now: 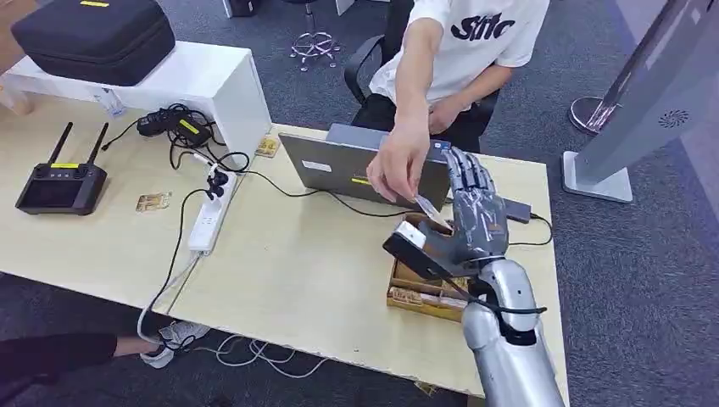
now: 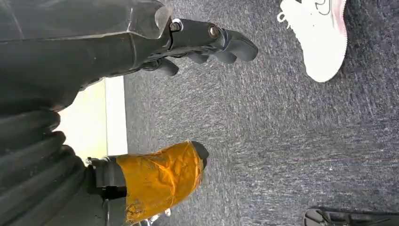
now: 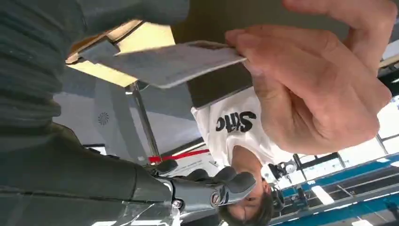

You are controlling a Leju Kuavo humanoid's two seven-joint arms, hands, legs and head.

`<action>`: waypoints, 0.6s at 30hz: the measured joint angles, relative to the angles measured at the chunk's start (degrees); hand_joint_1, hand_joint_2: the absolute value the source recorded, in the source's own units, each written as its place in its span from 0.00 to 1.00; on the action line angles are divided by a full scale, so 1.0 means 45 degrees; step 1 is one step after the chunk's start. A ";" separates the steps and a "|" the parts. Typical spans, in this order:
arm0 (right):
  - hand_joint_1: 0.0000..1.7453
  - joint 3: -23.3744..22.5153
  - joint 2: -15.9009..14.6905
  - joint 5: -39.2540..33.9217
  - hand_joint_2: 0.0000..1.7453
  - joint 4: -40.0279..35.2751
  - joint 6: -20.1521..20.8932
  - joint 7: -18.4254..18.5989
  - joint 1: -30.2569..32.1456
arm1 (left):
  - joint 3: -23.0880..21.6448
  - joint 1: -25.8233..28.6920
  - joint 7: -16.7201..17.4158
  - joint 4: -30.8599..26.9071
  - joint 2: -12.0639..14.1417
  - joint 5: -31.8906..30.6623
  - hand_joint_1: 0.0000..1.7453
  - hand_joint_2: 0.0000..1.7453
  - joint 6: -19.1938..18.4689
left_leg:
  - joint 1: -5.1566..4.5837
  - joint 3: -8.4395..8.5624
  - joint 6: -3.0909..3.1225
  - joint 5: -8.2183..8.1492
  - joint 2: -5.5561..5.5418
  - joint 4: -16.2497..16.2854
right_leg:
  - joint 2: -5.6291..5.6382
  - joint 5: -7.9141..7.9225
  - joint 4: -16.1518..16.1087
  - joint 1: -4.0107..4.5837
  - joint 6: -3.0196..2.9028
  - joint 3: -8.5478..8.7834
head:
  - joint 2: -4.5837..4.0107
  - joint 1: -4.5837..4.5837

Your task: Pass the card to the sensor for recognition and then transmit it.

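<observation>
My right hand is raised over the table's right part, its fingers straight and spread. A person's hand reaches in from the far side and pinches a pale card, laying its other end against my palm. In the right wrist view the card lies between the person's fingers and the base of my hand, while my fingers stay well away from it. A black block with a white label sits just beside my right hand. My left hand hangs over the carpet, holding nothing.
A cardboard box of cards lies under my right hand. Behind it is a grey laptop with the seated person beyond. A power strip, cables, a controller and a black case are at the left. A grey kiosk stands at the right.
</observation>
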 joint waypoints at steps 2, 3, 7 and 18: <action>0.89 -0.0005 0.0010 0.0049 1.00 0.0165 -0.0010 0.0000 -0.0039 | -0.0058 0.0003 0.0000 0.0000 0.0000 0.0000 0.00 1.00 0.0000 | 0.0001 -0.0007 0.0000 0.0000 -0.0001 0.0000 | 0.0000 0.0000 0.0000 0.0001 0.0000 -0.0005 | 0.0000 0.0000; 0.98 -0.0010 0.0010 0.0068 1.00 0.0242 -0.0010 0.0000 -0.0055 | -0.0068 0.0002 0.0000 0.0000 0.0000 0.0000 0.00 1.00 0.0000 | 0.0001 -0.0008 0.0000 0.0000 0.0000 -0.0001 | 0.0000 0.0000 0.0000 0.0001 0.0000 -0.0006 | 0.0000 0.0000; 1.00 -0.0015 0.0039 0.0097 1.00 0.0461 -0.0010 0.0000 -0.0076 | -0.0117 0.0003 0.0019 0.0000 0.0005 0.0000 0.00 1.00 0.0005 | 0.0001 -0.0008 -0.0001 0.0000 0.0000 -0.0001 | 0.0000 0.0000 0.0000 0.0001 0.0000 -0.0007 | 0.0000 0.0000; 1.00 -0.0155 0.0049 -0.0020 1.00 0.0271 -0.0107 -0.0136 -0.0019 | -0.0151 0.0008 0.0097 0.0000 0.0015 0.0039 0.00 1.00 0.0083 | 0.0000 -0.0007 0.0000 0.0001 0.0000 0.0001 | -0.0001 0.0000 -0.0001 0.0000 0.0000 -0.0010 | 0.0000 0.0000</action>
